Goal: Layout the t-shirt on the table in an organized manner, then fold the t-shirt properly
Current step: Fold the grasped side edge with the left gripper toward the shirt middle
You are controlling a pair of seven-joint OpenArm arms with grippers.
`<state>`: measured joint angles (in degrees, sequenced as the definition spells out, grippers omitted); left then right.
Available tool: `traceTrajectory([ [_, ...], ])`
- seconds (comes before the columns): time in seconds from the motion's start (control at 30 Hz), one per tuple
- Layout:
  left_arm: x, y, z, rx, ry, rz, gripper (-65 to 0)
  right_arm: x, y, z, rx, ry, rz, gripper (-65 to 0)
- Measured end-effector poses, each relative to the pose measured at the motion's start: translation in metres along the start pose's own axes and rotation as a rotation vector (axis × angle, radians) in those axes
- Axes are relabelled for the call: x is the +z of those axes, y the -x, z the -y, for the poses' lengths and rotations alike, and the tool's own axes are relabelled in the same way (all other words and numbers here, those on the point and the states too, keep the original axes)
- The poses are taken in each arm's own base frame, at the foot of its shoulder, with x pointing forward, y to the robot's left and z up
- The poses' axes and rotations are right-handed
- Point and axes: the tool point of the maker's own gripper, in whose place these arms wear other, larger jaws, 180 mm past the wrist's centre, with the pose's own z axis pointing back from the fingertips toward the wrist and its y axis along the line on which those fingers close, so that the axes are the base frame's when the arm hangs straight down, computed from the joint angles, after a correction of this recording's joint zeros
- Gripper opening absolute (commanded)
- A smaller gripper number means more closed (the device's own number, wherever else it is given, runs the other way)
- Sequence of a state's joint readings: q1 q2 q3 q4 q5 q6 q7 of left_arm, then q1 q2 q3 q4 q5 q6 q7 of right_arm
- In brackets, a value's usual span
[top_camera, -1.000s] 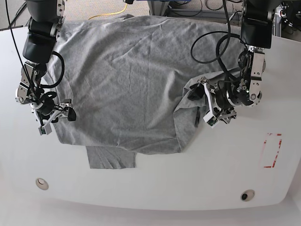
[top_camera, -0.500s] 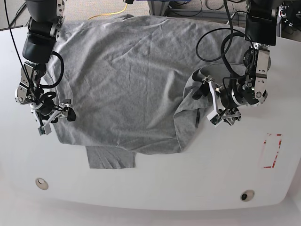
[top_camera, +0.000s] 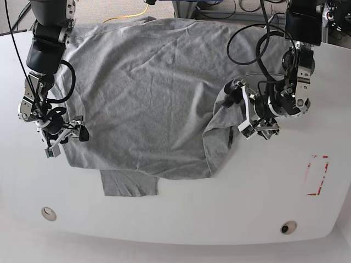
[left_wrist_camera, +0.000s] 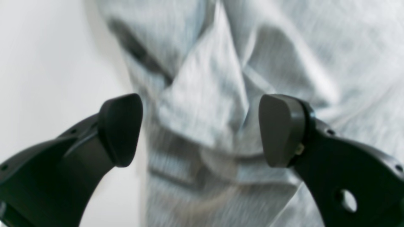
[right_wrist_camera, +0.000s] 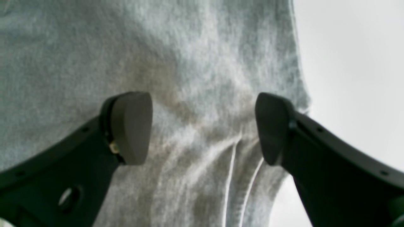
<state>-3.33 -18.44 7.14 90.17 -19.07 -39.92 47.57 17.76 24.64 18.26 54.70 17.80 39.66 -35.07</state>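
White tabletop (top_camera: 181,213) fills your base view, the t-shirt (top_camera: 142,98) spread across its upper centre, right side bunched. Your left gripper (top_camera: 241,112), jaws wide, faces that bunch to straighten it; your right gripper (top_camera: 66,137), equally wide, waits at the left hem.
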Motion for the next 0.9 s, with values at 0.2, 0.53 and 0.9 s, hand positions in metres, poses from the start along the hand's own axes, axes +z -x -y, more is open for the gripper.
traceTrajectory([
  [0.2,-0.001,-0.002,0.002,0.005,0.006,0.007,-10.3,0.0,0.0,0.0,0.0,0.0,-0.001,-16.0],
  [0.53,-0.004,0.001,0.008,-0.007,0.02,-0.007,-10.4,0.0,0.0,0.0,-0.002,-0.002,0.001,-16.0],
  [0.9,-0.013,0.001,0.029,-0.048,0.077,-0.025,-34.3,0.0,0.0,0.0,-0.003,-0.001,0.002,-16.0],
])
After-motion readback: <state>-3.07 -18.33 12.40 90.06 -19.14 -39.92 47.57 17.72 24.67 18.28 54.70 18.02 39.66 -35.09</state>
